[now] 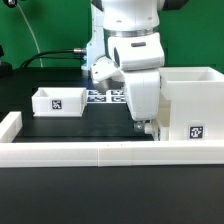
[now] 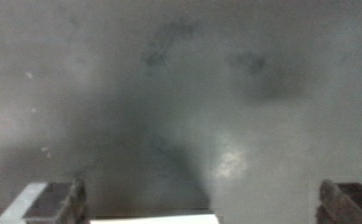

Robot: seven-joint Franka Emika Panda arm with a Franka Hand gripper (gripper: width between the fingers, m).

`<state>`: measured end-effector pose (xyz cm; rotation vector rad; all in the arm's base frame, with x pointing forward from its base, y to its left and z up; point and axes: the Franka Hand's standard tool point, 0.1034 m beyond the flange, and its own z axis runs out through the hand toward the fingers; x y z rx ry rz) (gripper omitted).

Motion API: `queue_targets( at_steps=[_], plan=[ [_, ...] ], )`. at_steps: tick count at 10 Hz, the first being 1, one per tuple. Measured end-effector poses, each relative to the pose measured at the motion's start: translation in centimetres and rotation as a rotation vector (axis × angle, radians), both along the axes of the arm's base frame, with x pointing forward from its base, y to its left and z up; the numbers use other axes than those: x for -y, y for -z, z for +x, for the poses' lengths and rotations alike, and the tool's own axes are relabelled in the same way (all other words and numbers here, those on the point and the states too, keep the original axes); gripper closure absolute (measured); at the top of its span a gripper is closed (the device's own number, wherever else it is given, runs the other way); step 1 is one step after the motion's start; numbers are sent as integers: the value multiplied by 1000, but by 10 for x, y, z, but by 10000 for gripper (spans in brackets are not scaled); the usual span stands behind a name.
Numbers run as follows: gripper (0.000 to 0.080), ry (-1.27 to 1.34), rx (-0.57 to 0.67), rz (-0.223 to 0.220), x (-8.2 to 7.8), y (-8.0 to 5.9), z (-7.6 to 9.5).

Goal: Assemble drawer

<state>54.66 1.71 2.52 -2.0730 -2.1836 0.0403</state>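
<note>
Wall (image 1: 100,152): we saw a low white border along the bottom of the frame, turning back at the lower left.
Gripper (image 1: 143,126): it hung low over the black table (image 1: 100,125) at centre frame, just beside the shell. In the wrist view its fingers (image 2: 53,200) stood wide apart, released, with a white piece between them at the bottom edge.
Shell (image 1: 190,100): tall and open-topped, at the exterior view's right, with a tag on its near face.
Tray (image 1: 57,100): small, at centre left, well apart from the shell.
Marker board (image 1: 105,97): flat, behind the arm.
</note>
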Motion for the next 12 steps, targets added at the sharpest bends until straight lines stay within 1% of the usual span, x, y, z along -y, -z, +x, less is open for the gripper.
queue_targets(
  at_steps=[2, 4, 5, 6, 7, 8, 10, 11, 12],
  plan=[
    [151, 35, -5, -6, -4, 1, 0],
    [151, 46, -4, -7, -2, 1, -1],
    [151, 47, -9, -10, 7, 3, -7],
    [151, 60, -13, -13, 18, 5, -16],
    [151, 73, -21, -15, 25, 6, -24],
    [151, 87, -25, -18, 34, 4, -32],
    [151, 107, -29, -27, 48, -6, -47],
    [151, 114, -29, -33, 57, -15, -59],
    [151, 120, -29, -36, 62, -19, -64]
  ],
)
